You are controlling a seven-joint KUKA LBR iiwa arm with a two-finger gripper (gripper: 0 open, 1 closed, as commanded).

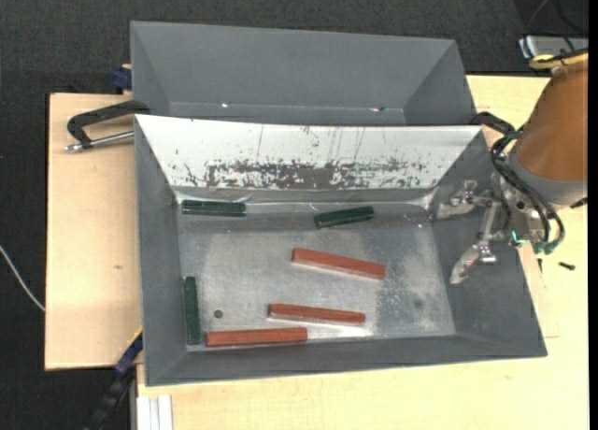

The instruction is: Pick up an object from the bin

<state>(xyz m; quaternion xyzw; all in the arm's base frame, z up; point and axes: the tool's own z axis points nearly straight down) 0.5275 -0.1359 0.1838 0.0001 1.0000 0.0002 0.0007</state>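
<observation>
My gripper (450, 241) hangs over the bin's right sloped wall, open, with nothing between its fingers. Nearest to it, a little to the left on the bin floor, lies a red-brown flat bar (338, 264), slightly slanted. A dark green bar (344, 218) rests at the foot of the back wall, up and left of the gripper. A second red-brown bar (317, 314) lies closer to the front, apart from the gripper.
A third red-brown bar (256, 336) lies along the front wall. One dark green bar (192, 309) stands along the left wall, another (213, 207) sits at the back left corner. A small dark speck (218, 315) lies near the left.
</observation>
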